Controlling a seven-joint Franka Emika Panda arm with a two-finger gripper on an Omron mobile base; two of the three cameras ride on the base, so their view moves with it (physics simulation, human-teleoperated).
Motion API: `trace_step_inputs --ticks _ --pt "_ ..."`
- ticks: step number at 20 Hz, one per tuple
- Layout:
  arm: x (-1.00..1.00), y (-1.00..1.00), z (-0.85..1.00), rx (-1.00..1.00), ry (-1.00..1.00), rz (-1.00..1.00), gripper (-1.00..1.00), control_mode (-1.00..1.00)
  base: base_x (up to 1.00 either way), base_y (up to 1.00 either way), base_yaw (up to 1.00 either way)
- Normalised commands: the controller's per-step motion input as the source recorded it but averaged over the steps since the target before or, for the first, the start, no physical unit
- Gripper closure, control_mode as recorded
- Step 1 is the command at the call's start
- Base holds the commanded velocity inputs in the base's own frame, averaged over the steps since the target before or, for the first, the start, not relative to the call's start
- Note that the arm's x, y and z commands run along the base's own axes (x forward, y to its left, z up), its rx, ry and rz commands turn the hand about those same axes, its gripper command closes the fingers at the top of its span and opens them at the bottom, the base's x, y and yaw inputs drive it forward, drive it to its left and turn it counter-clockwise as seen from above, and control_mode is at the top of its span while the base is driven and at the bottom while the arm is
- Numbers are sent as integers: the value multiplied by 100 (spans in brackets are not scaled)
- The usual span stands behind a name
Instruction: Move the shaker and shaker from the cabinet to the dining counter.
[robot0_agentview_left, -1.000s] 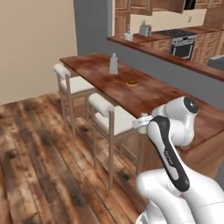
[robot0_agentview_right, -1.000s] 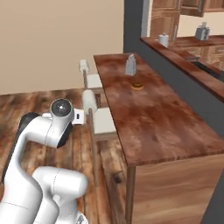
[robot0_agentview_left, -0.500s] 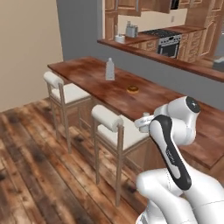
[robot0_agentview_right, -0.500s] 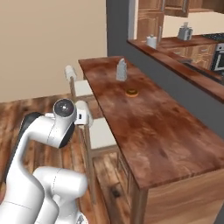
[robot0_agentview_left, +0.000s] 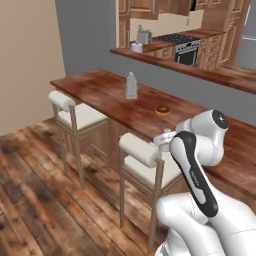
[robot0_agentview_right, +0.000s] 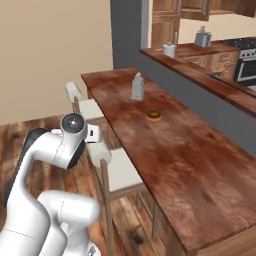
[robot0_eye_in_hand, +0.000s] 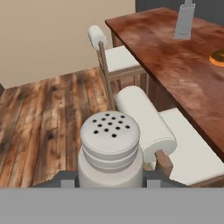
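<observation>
With its fingers (robot0_eye_in_hand: 111, 181) clamped on one shaker (robot0_eye_in_hand: 110, 151), the arm is beside the tabletop (robot0_eye_in_hand: 183, 65), delivery not yet made.

Even, bright rendered light; soft shadows under stools (robot0_agentview_left: 145, 160); mild sheen on desk (robot0_agentview_right: 190, 165); slightly soft, low-resolution.

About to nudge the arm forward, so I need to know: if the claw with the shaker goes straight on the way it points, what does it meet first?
Most likely the nearer stool: its cushioned backrest lies right past the shaker held in the claw. Depth is unclear.
</observation>
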Motion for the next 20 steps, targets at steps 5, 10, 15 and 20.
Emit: trace_step_inputs --ticks 5,10,15,20 --pt "0 0 0 0 0 0 100 100 45 4 -28" --pt "0 0 0 0 0 0 100 100 25 3 -10" --pt "0 0 0 0 0 0 100 100 0 0 0" --pt "0 0 0 0 0 0 100 100 0 0 0"
